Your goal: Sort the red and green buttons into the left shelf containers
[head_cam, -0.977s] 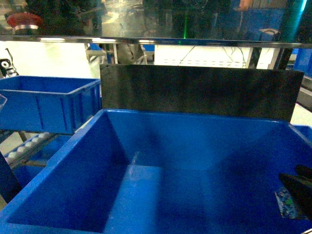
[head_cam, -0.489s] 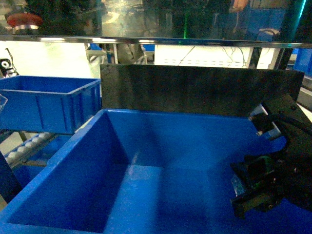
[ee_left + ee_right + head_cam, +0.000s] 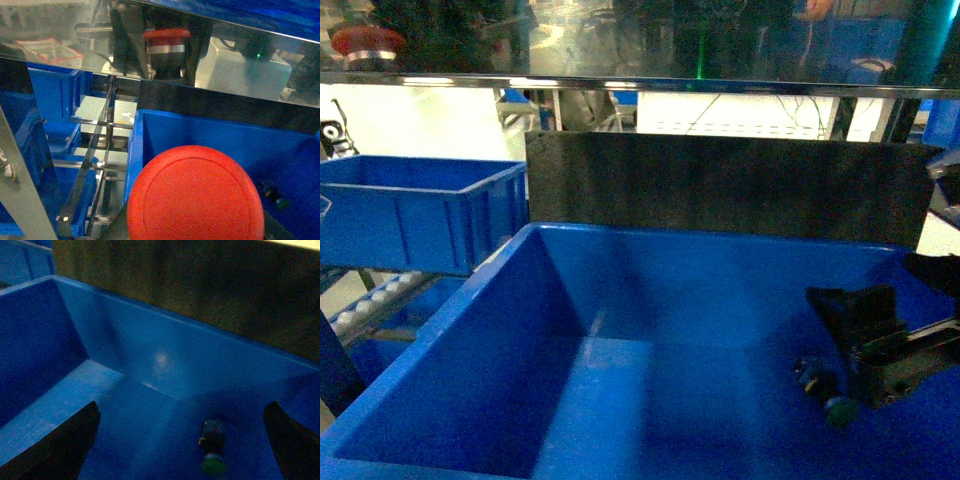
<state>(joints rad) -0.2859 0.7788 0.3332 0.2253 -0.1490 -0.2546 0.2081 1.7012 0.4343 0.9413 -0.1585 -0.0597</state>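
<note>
My right gripper (image 3: 862, 345) hangs open inside the big blue bin (image 3: 470, 300) near its right wall. The green button (image 3: 827, 397) lies on its side on the bin floor just below and left of it. In the right wrist view the green button (image 3: 213, 449) rests between the wide-apart fingers (image 3: 70, 447), touching neither. In the left wrist view the red button's cap (image 3: 195, 197) fills the lower middle, and my left gripper (image 3: 195, 232) is shut on its body behind the cap. The green button (image 3: 279, 200) shows small in the bin beyond.
A second blue bin (image 3: 420, 215) stands on the roller shelf at the left. A dark board (image 3: 730, 185) rises behind the big bin. A shiny shelf (image 3: 620, 82) overhead mirrors the red button (image 3: 365, 42). Metal shelf rails (image 3: 95, 165) run left of the bin.
The right gripper came up from the lower right into the bin holding the green button, then opened. The button now lies loose on the bin floor.
</note>
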